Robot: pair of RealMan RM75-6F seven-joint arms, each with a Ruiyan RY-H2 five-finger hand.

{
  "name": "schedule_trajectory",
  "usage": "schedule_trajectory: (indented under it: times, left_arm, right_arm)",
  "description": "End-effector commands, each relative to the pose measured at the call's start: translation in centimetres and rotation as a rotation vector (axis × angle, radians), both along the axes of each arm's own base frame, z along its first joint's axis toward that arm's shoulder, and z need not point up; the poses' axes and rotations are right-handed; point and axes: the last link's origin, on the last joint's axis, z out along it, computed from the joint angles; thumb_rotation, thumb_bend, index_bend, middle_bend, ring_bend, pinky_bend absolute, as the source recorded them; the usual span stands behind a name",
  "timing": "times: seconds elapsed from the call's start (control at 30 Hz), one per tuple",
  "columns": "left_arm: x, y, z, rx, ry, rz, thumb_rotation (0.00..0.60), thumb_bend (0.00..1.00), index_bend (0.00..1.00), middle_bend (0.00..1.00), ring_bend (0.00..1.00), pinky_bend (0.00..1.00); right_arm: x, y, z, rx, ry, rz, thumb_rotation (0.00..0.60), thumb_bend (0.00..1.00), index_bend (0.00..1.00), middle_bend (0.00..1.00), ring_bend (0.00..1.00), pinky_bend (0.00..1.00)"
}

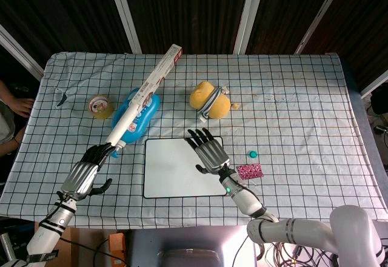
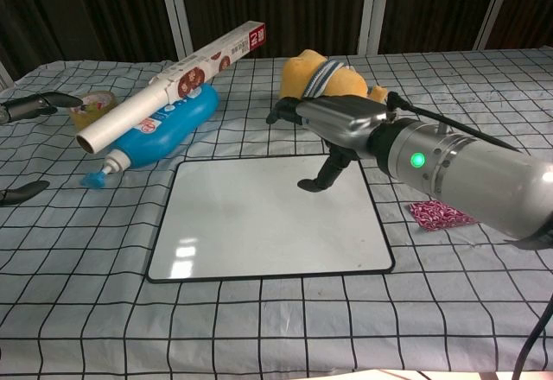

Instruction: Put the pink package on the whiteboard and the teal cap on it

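The whiteboard (image 1: pixel 176 173) (image 2: pixel 259 224) lies flat at the table's front centre. The pink package (image 1: pixel 250 171) (image 2: pixel 441 216) lies on the cloth just right of the board. The small teal cap (image 1: pixel 253 154) sits on the cloth a little behind the package; in the chest view my right arm hides it. My right hand (image 1: pixel 209 150) (image 2: pixel 333 125) hovers over the board's far right corner, fingers spread and holding nothing. My left hand (image 1: pixel 88 175) (image 2: pixel 26 108) is at the front left, fingers apart and empty, near the end of the long box.
A long foil-wrap box (image 1: pixel 145 88) (image 2: pixel 173 73) leans across a blue bottle (image 1: pixel 138 116) (image 2: pixel 168 129) left of the board. A tape roll (image 1: pixel 100 106) (image 2: pixel 91 108) lies further left. A yellow plush toy (image 1: pixel 209 100) (image 2: pixel 315 73) sits behind the board.
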Motion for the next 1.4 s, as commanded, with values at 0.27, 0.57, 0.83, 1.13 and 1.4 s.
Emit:
schedule_trajectory:
  times: [0.27,0.57,0.83,1.13,1.4]
  left_arm:
    - [-1.5,-1.6,0.7,-0.005,0.103,0.029,0.600,0.37,0.00,0.00,0.00,0.01]
    - [-4.5,-8.8,3.3,0.114,0.240,0.025,0.600,0.36,0.00,0.00,0.00,0.01]
    - [-6.1,-12.7,2.9,0.149,0.259,0.029,0.600,0.36,0.00,0.00,0.00,0.00]
    - [-6.7,-12.9,2.9,0.158,0.275,0.066,0.600,0.36,0.00,0.00,0.00,0.00]
    - [-7.0,-13.0,2.9,0.153,0.278,0.093,0.600,0.36,0.00,0.00,0.00,0.00]
  right_arm:
    - [-1.7,1.5,2.8,0.004,0.001,-0.013,0.600,0.22,0.12,0.00,0.00,0.00]
    - [-10.2,3.9,9.5,-0.012,0.201,-0.053,0.600,0.22,0.16,0.00,0.00,0.00]
    - [-15.6,4.5,11.0,0.096,0.326,-0.167,0.600,0.22,0.16,0.00,0.00,0.00]
    - [-16.4,3.5,9.1,0.135,0.345,-0.181,0.600,0.22,0.15,0.00,0.00,0.00]
    - [-16.1,3.0,7.9,0.154,0.350,-0.182,0.600,0.22,0.22,0.00,0.00,0.00]
